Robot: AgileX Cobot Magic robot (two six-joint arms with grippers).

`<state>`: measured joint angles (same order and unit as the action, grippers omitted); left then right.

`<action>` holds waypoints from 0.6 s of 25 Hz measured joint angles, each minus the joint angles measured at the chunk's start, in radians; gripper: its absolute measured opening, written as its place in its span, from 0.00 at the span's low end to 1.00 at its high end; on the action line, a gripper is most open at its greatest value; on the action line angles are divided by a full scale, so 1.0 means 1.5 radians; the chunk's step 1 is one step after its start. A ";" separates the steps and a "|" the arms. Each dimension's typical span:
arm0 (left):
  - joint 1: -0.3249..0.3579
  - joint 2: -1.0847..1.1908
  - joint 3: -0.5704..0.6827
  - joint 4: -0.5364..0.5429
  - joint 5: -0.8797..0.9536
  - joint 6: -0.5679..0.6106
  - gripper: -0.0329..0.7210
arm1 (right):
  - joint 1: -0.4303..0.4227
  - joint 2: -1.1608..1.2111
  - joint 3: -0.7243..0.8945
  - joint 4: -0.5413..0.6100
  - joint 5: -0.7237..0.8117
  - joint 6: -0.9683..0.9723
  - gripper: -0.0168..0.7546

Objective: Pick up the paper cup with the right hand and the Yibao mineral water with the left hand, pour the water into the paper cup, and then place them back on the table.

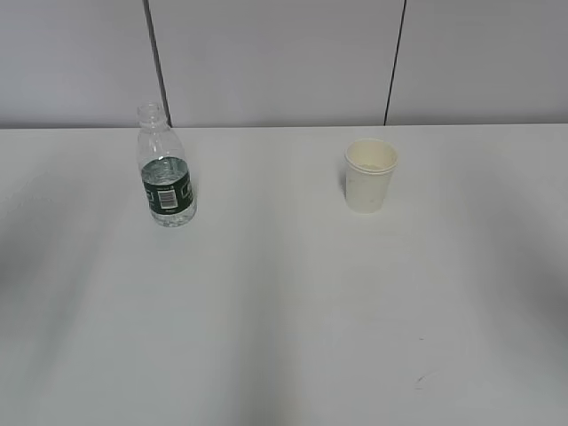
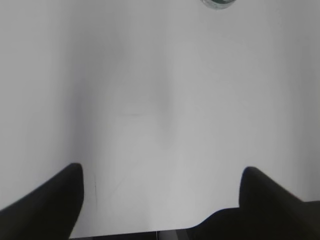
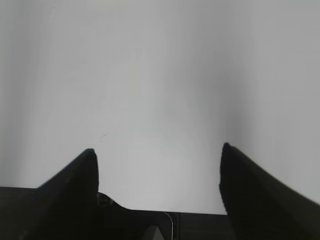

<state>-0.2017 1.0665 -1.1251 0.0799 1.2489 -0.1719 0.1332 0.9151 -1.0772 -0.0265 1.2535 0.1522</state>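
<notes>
With both claws, left (image 2: 160, 200) and right (image 3: 157, 185), released over bare white bench (image 1: 284, 337), I fear tipping the uncapped, clear ribbed green-labelled bottle (image 1: 165, 173) far left or crushing the small white paper cup (image 1: 369, 176).

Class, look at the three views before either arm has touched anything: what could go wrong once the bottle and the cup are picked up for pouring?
1. The bottle has no cap and holds some water, so squeezing or tilting it early could spill onto the table.
2. The paper cup looks light and thin; the right gripper might crush or topple it.
3. The left gripper sees only the bottle's edge, so its approach may be misaligned.
</notes>
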 joint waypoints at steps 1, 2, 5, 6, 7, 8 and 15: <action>0.000 -0.029 0.021 -0.001 0.000 0.001 0.81 | 0.000 -0.030 0.022 0.001 0.001 0.000 0.78; 0.000 -0.058 0.038 -0.003 0.001 0.001 0.81 | 0.000 -0.061 0.044 0.001 0.001 0.000 0.78; 0.000 -0.142 0.093 -0.008 0.002 0.001 0.81 | 0.000 -0.147 0.096 0.001 0.003 0.000 0.78; 0.000 -0.173 0.107 -0.008 0.002 0.001 0.81 | 0.000 -0.179 0.111 0.001 0.003 0.000 0.78; 0.000 -0.199 0.123 -0.008 0.003 0.001 0.81 | 0.000 -0.204 0.123 0.001 0.004 0.000 0.78; 0.000 -0.231 0.137 -0.008 0.005 0.002 0.81 | 0.000 -0.233 0.136 0.000 0.003 0.000 0.78; 0.000 -0.442 0.210 -0.003 0.014 0.002 0.81 | 0.000 -0.412 0.230 -0.004 0.009 0.000 0.78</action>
<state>-0.2017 0.4030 -0.8096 0.0751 1.2694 -0.1692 0.1332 0.2978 -0.7323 -0.0321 1.2663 0.1522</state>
